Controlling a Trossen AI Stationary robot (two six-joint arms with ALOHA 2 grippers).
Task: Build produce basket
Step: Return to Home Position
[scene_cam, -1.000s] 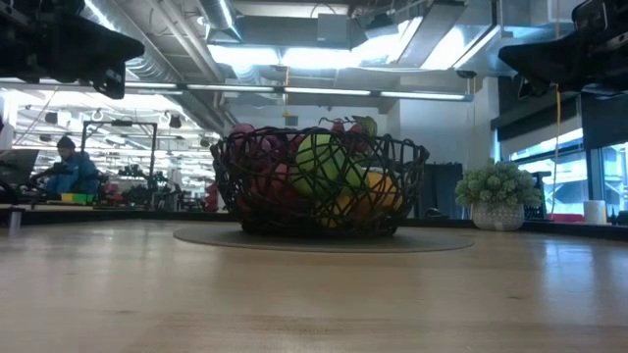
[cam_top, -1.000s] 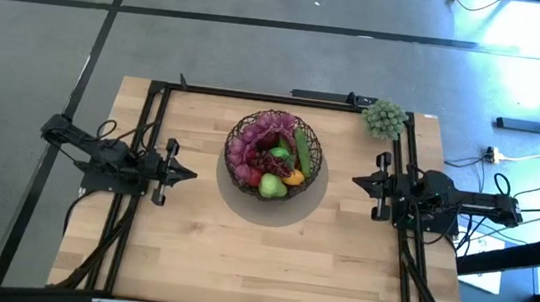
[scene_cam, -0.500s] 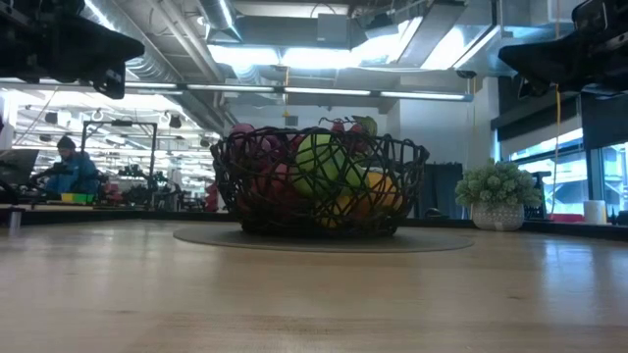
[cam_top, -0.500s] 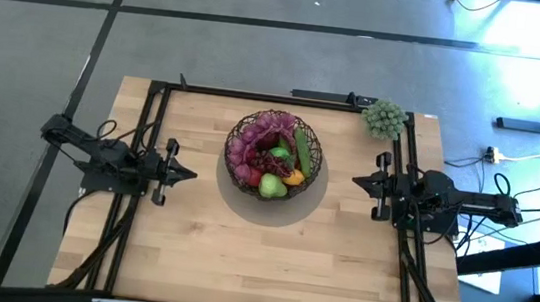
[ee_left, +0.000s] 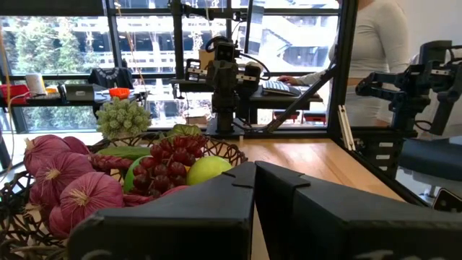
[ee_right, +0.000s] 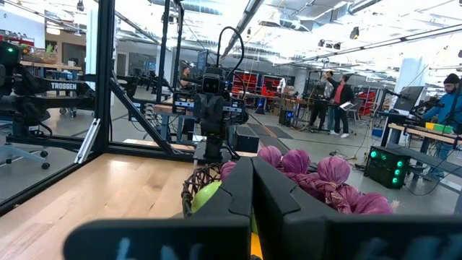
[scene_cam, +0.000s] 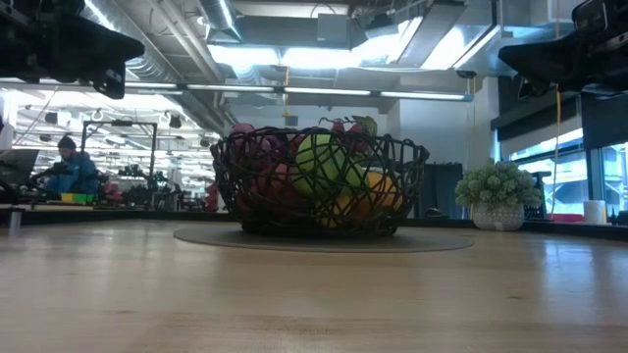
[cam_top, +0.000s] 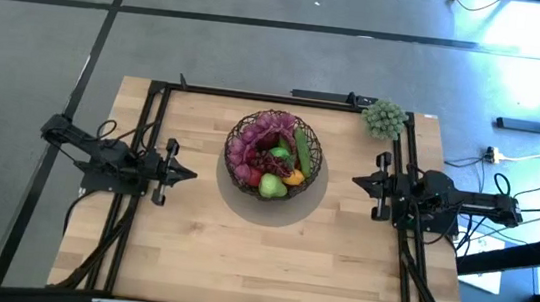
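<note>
The dark woven wire basket [cam_top: 274, 157] stands on a round grey mat at the middle of the table, its base on the mat [scene_cam: 319, 238]. It holds produce: purple onions and grapes [ee_left: 162, 162], a green apple [scene_cam: 319, 162], a yellow lemon [scene_cam: 378, 191], a green cucumber [cam_top: 302, 149]. My left gripper [cam_top: 190, 174] hovers left of the basket, shut and empty. My right gripper [cam_top: 357, 180] hovers right of the basket, shut and empty. Both point at the basket, apart from it.
A pale green bumpy round cluster [cam_top: 384, 118] in a small pot sits at the table's far right corner. Black frame rails [cam_top: 157, 129] run along the left, right and far sides. Bare wood lies toward the near edge [cam_top: 258, 260]. People show in the room behind.
</note>
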